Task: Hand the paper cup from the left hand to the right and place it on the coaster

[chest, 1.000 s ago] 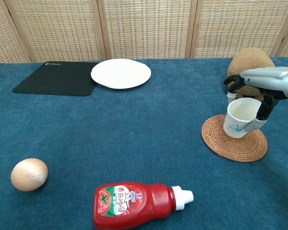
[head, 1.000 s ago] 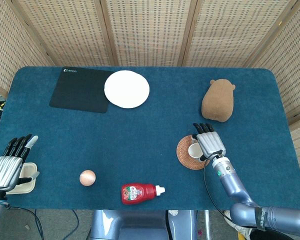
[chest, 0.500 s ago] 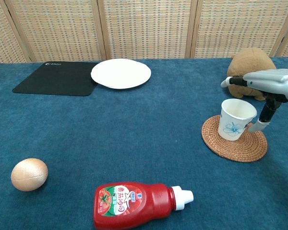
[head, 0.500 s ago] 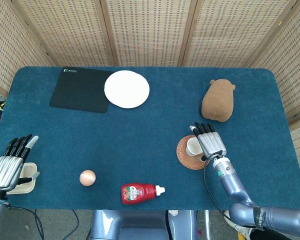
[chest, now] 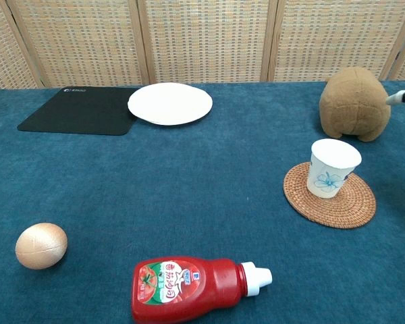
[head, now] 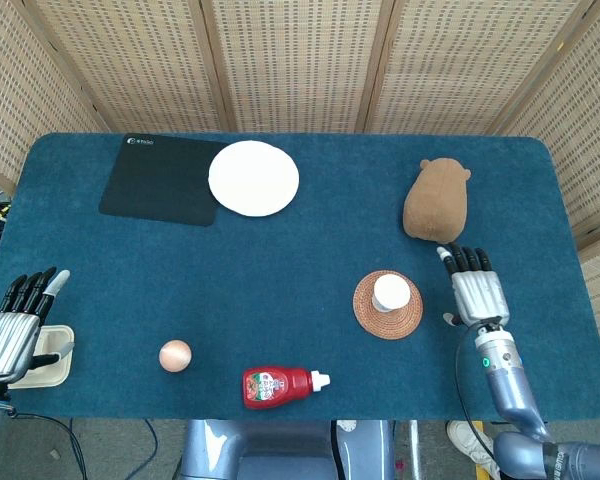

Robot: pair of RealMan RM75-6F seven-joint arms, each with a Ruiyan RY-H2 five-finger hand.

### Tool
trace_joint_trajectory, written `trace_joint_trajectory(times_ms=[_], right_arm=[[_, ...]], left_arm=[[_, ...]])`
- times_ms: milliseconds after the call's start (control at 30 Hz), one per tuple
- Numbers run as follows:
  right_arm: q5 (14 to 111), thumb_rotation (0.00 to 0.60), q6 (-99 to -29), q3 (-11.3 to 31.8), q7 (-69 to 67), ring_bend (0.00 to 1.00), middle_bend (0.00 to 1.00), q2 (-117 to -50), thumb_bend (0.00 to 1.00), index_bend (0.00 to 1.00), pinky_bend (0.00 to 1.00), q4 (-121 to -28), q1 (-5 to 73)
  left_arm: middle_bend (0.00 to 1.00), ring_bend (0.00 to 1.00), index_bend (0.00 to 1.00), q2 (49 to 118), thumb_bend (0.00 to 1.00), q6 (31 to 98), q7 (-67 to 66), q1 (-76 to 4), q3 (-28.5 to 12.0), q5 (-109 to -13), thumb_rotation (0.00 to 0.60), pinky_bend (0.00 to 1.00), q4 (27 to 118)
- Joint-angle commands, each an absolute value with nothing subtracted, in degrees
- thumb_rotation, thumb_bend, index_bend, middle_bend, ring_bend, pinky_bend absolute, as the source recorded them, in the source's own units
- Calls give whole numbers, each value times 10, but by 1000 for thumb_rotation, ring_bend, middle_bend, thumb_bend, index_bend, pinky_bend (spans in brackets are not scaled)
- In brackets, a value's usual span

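The right hand (head: 478,295) has let go of the paper cup (chest: 332,167) and moved away to the right of the frame since half a second ago; it now sits well apart from the cup, empty, fingers straight and spread, below the brown plush toy (head: 436,201). The cup stands upright on the woven coaster (chest: 331,196), at the lower right of the blue surface (head: 280,270), untouched by either hand.

The left hand (head: 12,328) stays at the lower left edge of the head view, fingers extended and holding nothing, just above a small pale tray (head: 46,360) that is partly covered by it.

In the chest view only a fingertip of the right hand shows at the right edge, beside the plush toy; the left hand is out of that frame. The white plate (head: 253,178), black mat (head: 160,180), egg (head: 175,355) and ketchup bottle (head: 280,386) lie where they were.
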State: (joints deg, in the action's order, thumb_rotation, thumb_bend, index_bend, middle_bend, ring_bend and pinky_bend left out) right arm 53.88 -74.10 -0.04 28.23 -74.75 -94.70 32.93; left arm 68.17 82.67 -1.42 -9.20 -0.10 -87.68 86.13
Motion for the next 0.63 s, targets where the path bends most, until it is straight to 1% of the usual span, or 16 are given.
trace_joint_trajectory(times_ms=[33,233,367,500,633], right_arm=[[604,600,-796,-30,216,0,0,-737,18,0,0,-919,272],[686,600,-865,-55,133,0,0,-734,17,0,0,-885,209],[729,600,-907,-62,97,0,0,-726,17,0,0,-873,172],[759,600,-935,-62,79,0,0,-721,17,0,0,-872,144],[778,600,-935,-61,67,0,0,-719,17,0,0,-865,131]], left_arm=[[0,0,0,681,182,833,-22,-88,-2,-874,600,0,868],[0,0,0,671,182,842,-52,-79,-2,-869,600,0,893],[0,0,0,669,182,849,-72,-71,-2,-864,600,0,914],[0,0,0,671,181,852,-78,-64,-1,-857,600,0,922],[0,0,0,676,182,859,-83,-61,-3,-862,600,0,915]])
